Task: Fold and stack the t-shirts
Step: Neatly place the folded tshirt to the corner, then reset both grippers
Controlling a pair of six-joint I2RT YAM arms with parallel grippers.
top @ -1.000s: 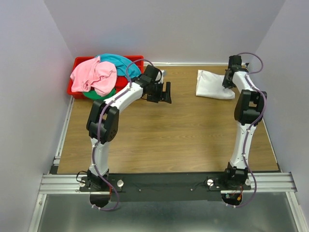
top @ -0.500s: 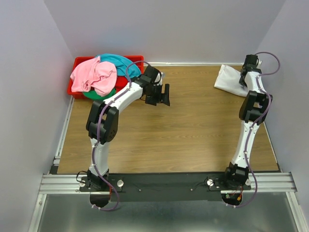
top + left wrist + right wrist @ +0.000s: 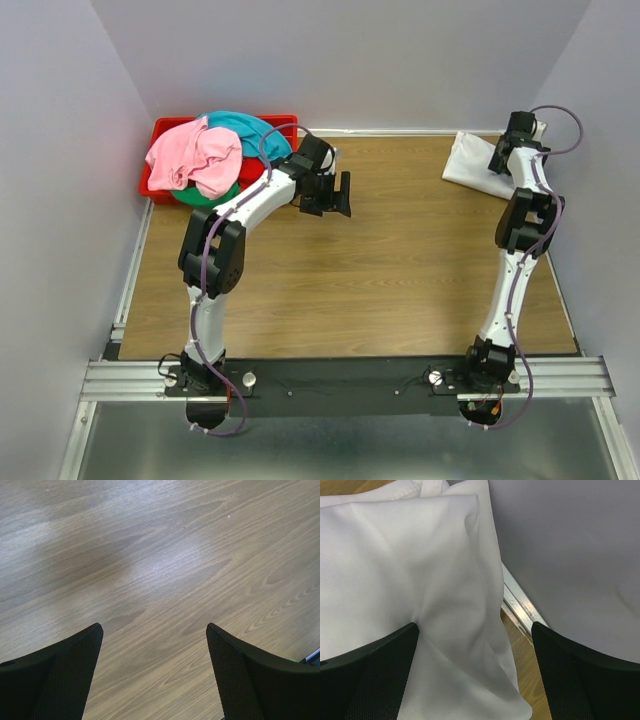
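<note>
Red bin [image 3: 163, 128]: stands on the counter [image 3: 380, 270] at its far edge and serves as the marker for every place below.
Pink t-shirt [image 3: 190, 155]: crumpled on top of the heap in the red bin, hanging over the bin's front rim.
Teal t-shirt [image 3: 245, 125]: in the red bin towards its back right part, partly under the pink one.
Green t-shirt [image 3: 203, 197]: only a strip shows at the red bin's front edge, beneath the pink cloth.
White t-shirt [image 3: 468, 165]: folded and lying on the counter well apart from the red bin, straight across to the bin's right along the same far edge.
Left jaws: spread wide with nothing between them, hanging over bare wood just to the right of the red bin.
Right jaws: spread wide over the white t-shirt [image 3: 420, 570], far to the right of the red bin. The cloth lies below and between the fingers [image 3: 370, 680] and puckers at one tip, but it is not pinched.
</note>
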